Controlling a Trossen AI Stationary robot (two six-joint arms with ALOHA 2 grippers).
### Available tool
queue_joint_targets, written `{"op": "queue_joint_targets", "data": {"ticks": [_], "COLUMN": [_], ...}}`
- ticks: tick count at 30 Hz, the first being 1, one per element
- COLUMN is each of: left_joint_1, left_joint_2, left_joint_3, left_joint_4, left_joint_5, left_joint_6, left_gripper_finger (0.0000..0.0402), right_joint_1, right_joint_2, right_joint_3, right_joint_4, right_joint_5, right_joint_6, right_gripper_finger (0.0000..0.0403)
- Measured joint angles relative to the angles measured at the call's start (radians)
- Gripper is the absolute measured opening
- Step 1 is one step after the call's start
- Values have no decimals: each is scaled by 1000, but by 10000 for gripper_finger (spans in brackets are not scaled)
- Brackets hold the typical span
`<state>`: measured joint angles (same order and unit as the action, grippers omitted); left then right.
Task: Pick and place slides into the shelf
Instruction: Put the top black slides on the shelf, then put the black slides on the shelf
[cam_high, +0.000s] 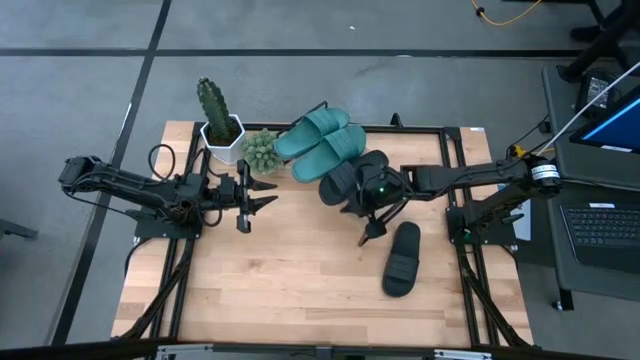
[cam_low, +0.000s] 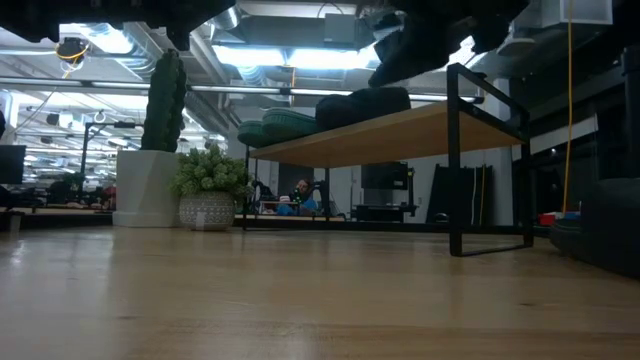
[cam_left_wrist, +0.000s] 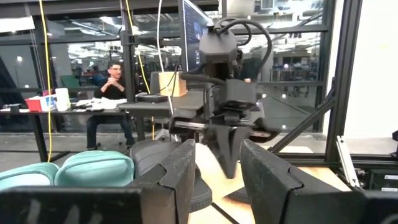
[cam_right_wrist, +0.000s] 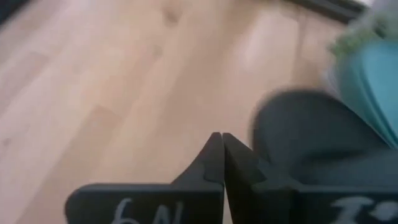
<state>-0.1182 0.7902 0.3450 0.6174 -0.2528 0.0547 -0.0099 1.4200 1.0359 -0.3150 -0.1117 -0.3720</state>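
Two teal slides (cam_high: 325, 140) lie side by side on the shelf (cam_low: 400, 125), with one black slide (cam_high: 350, 178) right beside them, partly hidden under my right arm's wrist. The other black slide (cam_high: 402, 258) lies flat on the table toward the near right. My right gripper (cam_high: 368, 236) is shut and empty, pointing down over the table between the two black slides; its wrist view shows the shut gripper (cam_right_wrist: 221, 146) next to the black slide (cam_right_wrist: 311, 137). My left gripper (cam_high: 268, 195) is open, left of the shelf and clear of everything.
A cactus in a white pot (cam_high: 218, 118) and a small bushy plant (cam_high: 260, 150) stand at the shelf's left end. Bare wooden tabletop (cam_high: 280, 280) stretches across the near half. A person (cam_left_wrist: 112, 81) sits in the room beyond. A laptop (cam_high: 605, 225) is off the table's right.
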Motion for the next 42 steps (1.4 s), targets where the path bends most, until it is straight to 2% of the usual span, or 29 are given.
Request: {"op": "queue_joint_targets", "data": {"ticks": [3, 9, 13, 16, 18, 23, 27, 32, 37, 42], "left_joint_1": [0, 0, 0, -1, -2, -3, -3, -3, -3, -3], "left_joint_2": [0, 0, 0, 0, 0, 0, 0, 0, 0, 0], "left_joint_3": [0, 0, 0, 0, 0, 0, 0, 0, 0, 0], "left_joint_4": [0, -7, -14, -18, -19, -19, -22, -28, -35, -42], "left_joint_5": [0, 0, 8, 9, 9, 11, 12, 12, 12, 12], "left_joint_6": [0, 0, 0, 1, 1, 1, 1, 1, 1, 1], "left_gripper_finger": [119, 119, 119, 119, 119, 119, 119, 119, 119, 119], "right_joint_1": [0, 0, 1, 5, 16, 87, 174, 269, 297, 296], "right_joint_2": [-5, -37, -45, -48, -48, -67, -120, -215, -323, -447], "right_joint_3": [0, 58, 150, 230, 268, 298, 218, 50, -106, -186], "right_joint_4": [23, -18, -160, -314, -408, -575, -541, -382, -316, -321], "right_joint_5": [-45, -61, -131, -144, -124, 26, 100, 141, 144, 126], "right_joint_6": [-22, -24, 10, 88, 135, 276, 386, 488, 625, 716], "right_gripper_finger": [0, 0, 0, 0, 0, 0, 0, 0, 0, 0]}}
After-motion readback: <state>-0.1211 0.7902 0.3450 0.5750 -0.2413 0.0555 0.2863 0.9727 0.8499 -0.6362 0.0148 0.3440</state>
